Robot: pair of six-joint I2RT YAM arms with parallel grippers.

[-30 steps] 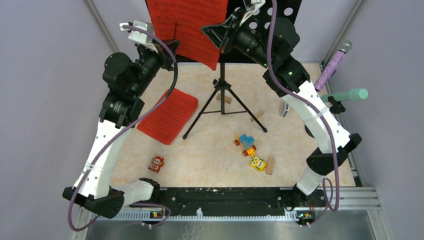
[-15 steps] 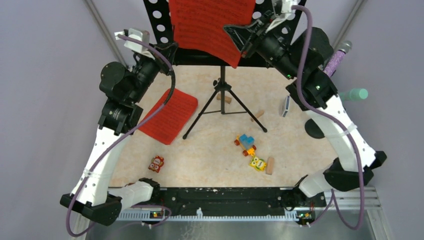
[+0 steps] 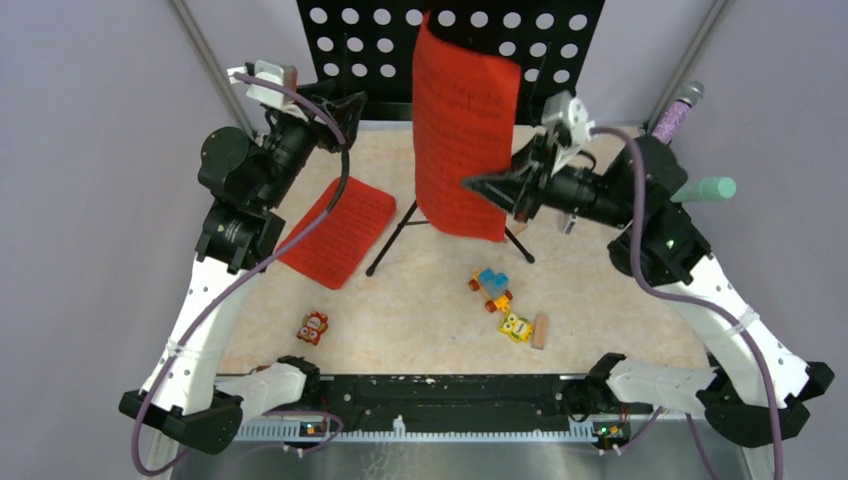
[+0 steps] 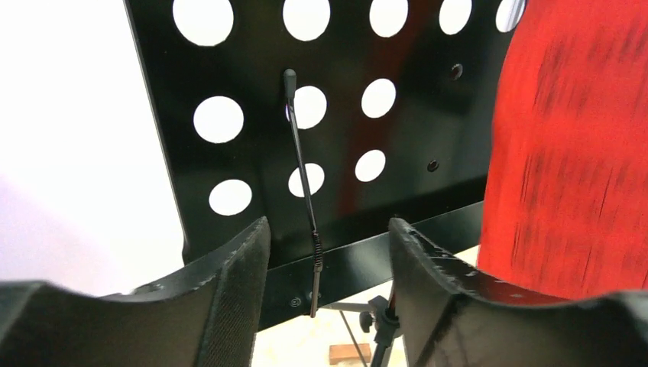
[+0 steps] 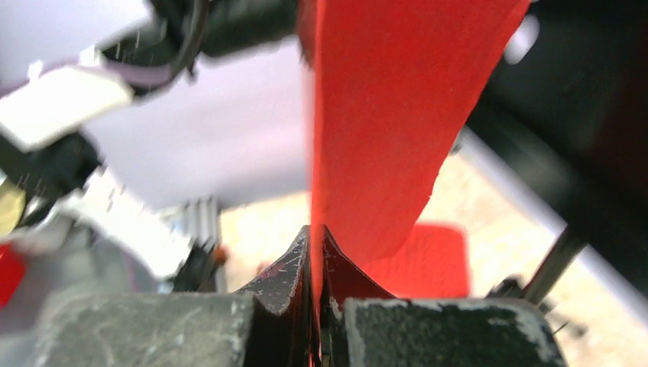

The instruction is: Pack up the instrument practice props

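The right claw [image 3: 488, 188] was clenched on the right edge of a red sheet-music page [image 3: 460, 140]. The page hung upright in front of the black perforated music rack [image 3: 350, 40], its top perhaps touching the rack, though the view was unclear. The left claw [image 4: 328, 237] stood released before the rack's lower ledge, gripping nothing. A second red page [image 3: 338, 230] lay flat on the table [image 3: 620, 320]. The purple microphone [image 3: 668, 125] and mint-green microphone [image 3: 705, 190] stood at the right edge.

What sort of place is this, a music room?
Likely a robot test bench, not a music room: left arm and right arm bolted at the table edge, plain walls close around, and staged props: a music rack, a purple microphone, toy figures.
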